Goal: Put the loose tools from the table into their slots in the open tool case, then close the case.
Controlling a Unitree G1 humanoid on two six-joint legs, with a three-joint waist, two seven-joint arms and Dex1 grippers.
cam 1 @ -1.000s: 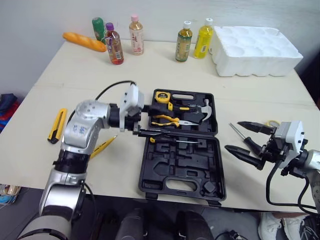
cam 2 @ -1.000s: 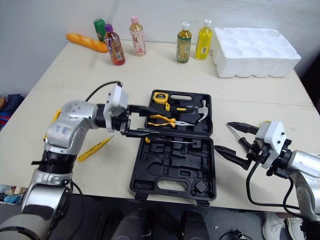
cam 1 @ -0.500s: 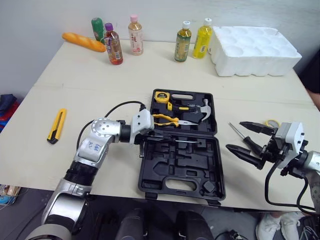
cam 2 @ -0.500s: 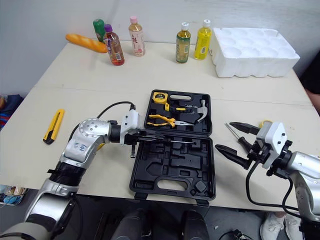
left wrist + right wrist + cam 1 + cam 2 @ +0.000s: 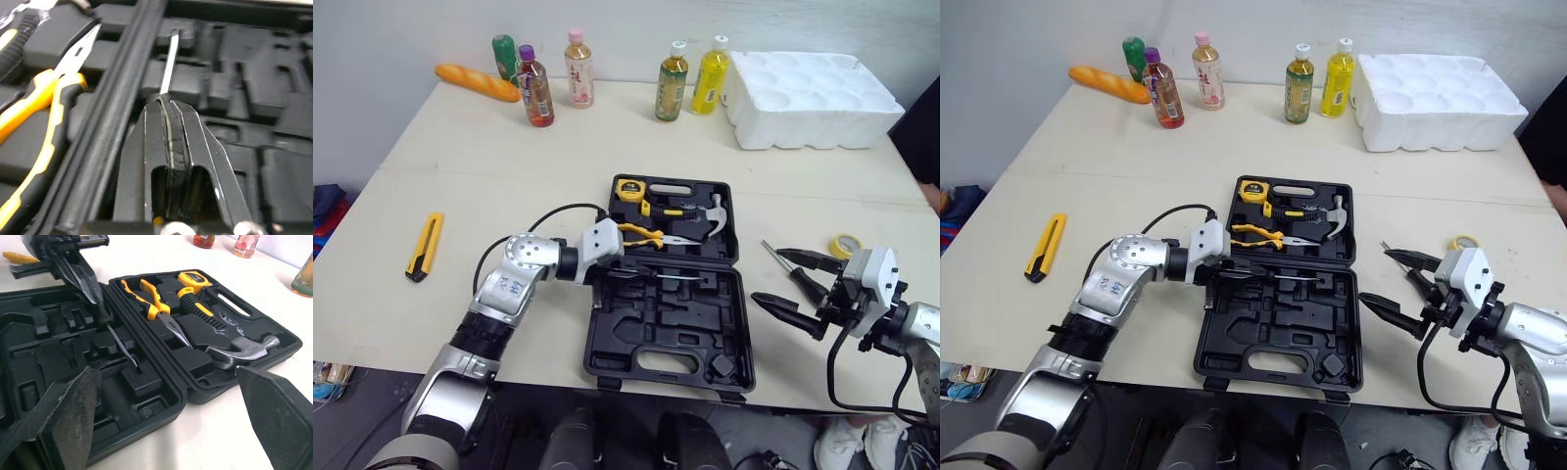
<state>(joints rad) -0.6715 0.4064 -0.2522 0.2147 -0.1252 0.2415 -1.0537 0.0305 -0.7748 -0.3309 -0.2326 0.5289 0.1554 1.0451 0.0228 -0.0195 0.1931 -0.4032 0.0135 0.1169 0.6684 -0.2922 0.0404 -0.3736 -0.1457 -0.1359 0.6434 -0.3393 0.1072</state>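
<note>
The black tool case (image 5: 666,338) lies open mid-table, with yellow pliers (image 5: 641,235), a hammer (image 5: 715,211) and a tape measure (image 5: 628,188) in its far half. My left gripper (image 5: 619,271) is shut on a screwdriver; its steel shaft (image 5: 168,68) lies low across the near half, just by the hinge. My right gripper (image 5: 788,284) is open just right of the case, its fingers on either side of a loose black-handled screwdriver (image 5: 773,257) on the table. A yellow utility knife (image 5: 424,245) lies far left.
A yellow tape roll (image 5: 842,245) lies behind the right gripper. Along the far edge stand several bottles (image 5: 674,82), a bread loaf (image 5: 478,82) and a white foam tray (image 5: 813,98). A yellow object (image 5: 19,257) lies on the table behind my left arm.
My left arm has dropped and reached right, closing its gripper on the screwdriver in the case by the hinge. My right gripper has shifted slightly toward the case, still open.
</note>
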